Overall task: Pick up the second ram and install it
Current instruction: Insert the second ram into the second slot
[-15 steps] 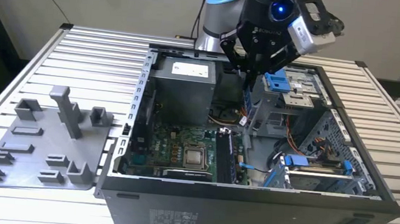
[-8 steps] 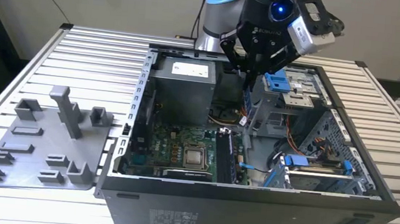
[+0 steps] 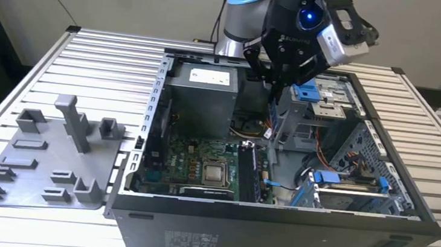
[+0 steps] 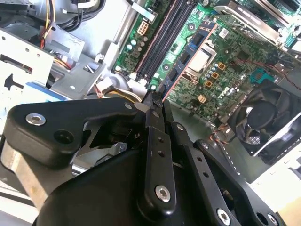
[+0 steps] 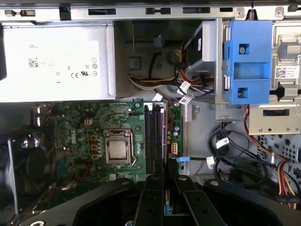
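Observation:
My gripper point(image 3: 277, 83) hangs over the open computer case point(image 3: 406, 208), shut on the second ram point(image 3: 273, 113). The ram is a slim dark stick that points down from the fingertips into the case. In the second wrist view the stick point(image 4: 188, 54) runs away from the closed gripper point(image 4: 153, 101) and shows small dark chips on a blue board. Its lower end hovers above the motherboard, close to the long dark memory slots point(image 5: 154, 136) and apart from them. In the first wrist view the gripper point(image 5: 165, 181) lines up just beside those slots.
Around the slots stand the grey power supply point(image 3: 203, 97), the processor socket point(image 3: 216, 173), a black fan point(image 4: 268, 117), and a drive cage with a blue latch point(image 5: 247, 61). Loose cables point(image 5: 225, 155) lie near the cage. On the exterior view's left lies a grey holder plate point(image 3: 47, 161) with upright blocks.

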Available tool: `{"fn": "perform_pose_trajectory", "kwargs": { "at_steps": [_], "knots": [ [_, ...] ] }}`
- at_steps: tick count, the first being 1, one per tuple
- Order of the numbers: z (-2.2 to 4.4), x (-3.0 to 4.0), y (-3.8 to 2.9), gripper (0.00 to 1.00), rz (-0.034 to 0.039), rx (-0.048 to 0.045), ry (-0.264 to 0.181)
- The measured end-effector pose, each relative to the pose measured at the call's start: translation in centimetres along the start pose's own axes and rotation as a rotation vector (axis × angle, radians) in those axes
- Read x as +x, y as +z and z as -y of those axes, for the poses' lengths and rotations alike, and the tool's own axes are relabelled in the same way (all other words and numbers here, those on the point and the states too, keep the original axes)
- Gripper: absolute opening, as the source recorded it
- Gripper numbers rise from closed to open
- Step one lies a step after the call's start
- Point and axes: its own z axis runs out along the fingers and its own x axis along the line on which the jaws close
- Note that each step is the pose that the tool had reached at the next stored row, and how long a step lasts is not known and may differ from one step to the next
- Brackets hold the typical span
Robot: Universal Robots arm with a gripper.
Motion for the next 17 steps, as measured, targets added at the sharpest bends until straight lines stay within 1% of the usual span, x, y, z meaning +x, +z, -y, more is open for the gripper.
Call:
{"fn": "perform_pose_trajectory", "kwargs": {
  "at_steps": [7, 13, 17],
  "knots": [
    [0.03, -0.09, 0.86, 0.14, 0.0, 0.0, 0.0],
    [0.22, -0.39, 1.5, 0.14, -0.0003, 0.0001, 0.0],
    [0.35, -0.48, 1.89, 0.14, -0.0021, 0.0006, 0.001]
  ]
}}
